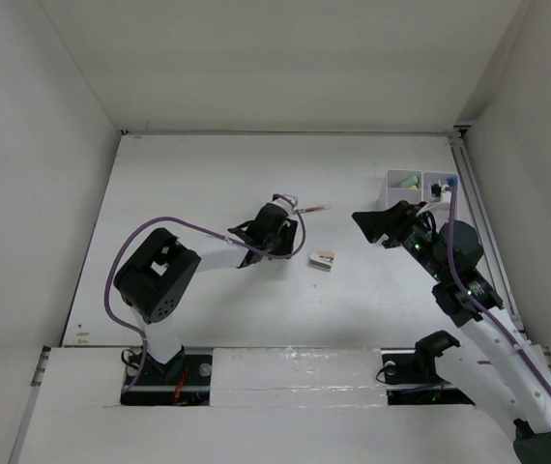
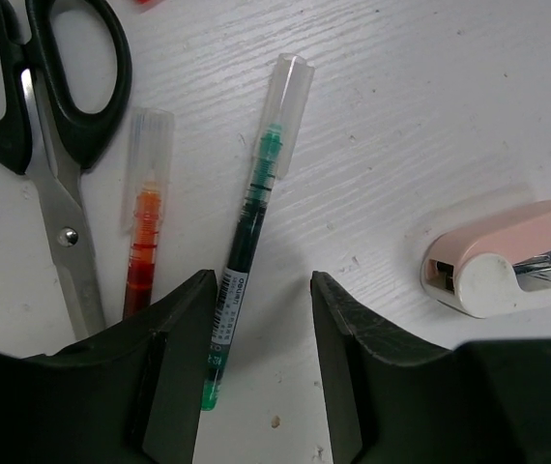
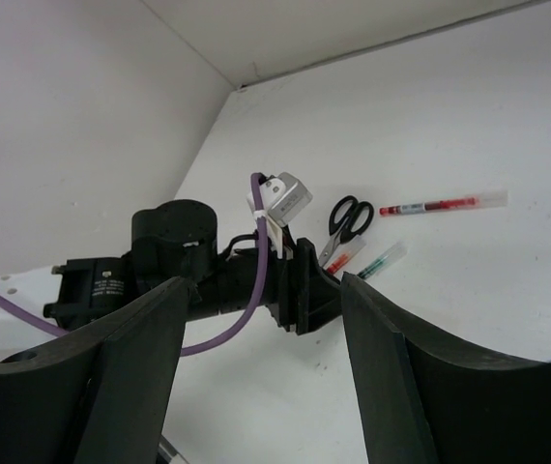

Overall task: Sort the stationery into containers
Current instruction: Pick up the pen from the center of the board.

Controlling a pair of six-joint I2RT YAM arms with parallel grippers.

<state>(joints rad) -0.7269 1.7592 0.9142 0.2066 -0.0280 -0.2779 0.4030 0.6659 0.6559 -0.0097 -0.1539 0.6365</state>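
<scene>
My left gripper (image 2: 259,290) is low over the table, jaws open. A green pen (image 2: 251,227) lies between them, its barrel against the left finger (image 2: 184,329). Left of it lie an orange pen (image 2: 145,232) and black-handled scissors (image 2: 58,145). A white-pink mini stapler (image 2: 503,261) sits to the right. A thin red pen (image 1: 312,209) lies just beyond the left gripper (image 1: 280,232). The white organizer box (image 1: 391,188) stands at the back right with a light green marker (image 1: 409,181) in one compartment. My right gripper (image 1: 377,222) hovers open and empty beside the box.
White walls enclose the table on the left, back and right. The left arm's purple cable (image 1: 159,227) loops over the table. The right wrist view looks across at the left arm (image 3: 174,261), the scissors (image 3: 351,217) and the red pen (image 3: 440,205).
</scene>
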